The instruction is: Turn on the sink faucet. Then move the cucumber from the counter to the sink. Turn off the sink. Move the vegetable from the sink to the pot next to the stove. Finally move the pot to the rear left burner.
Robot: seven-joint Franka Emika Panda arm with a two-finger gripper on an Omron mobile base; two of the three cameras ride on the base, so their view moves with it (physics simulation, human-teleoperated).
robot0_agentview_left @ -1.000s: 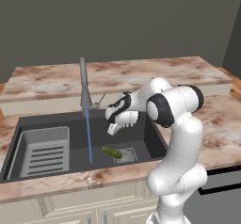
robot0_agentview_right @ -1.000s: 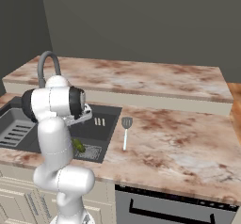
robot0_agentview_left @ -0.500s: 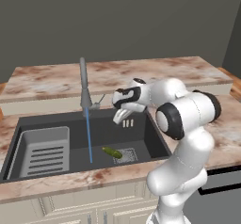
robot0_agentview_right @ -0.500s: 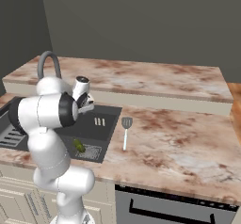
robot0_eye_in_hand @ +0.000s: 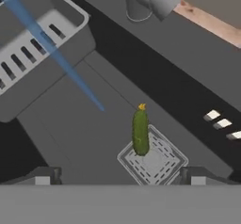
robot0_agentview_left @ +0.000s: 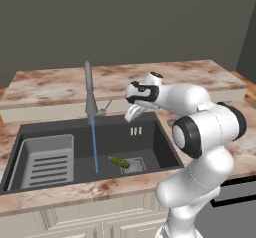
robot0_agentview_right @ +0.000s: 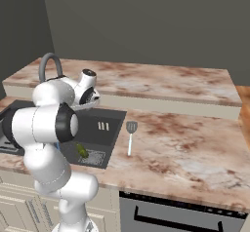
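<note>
The cucumber (robot0_agentview_left: 119, 162) already lies on the floor of the sink (robot0_agentview_left: 150, 147), at the left edge of the square drain grate (robot0_eye_in_hand: 153, 161) and just right of the blue stream (robot0_agentview_left: 93, 144) falling from the sink faucet (robot0_agentview_left: 89, 92), so the step in hand looks to be turning the water off. The gripper (robot0_agentview_left: 134, 113) hangs with its jaws spread wide and holding nothing, above the sink's far edge and a little right of the faucet base; my guess is that the next move calls for moving right, away from the thin side lever (robot0_agentview_left: 105, 107). No brand, label or writing can be read anywhere.
</note>
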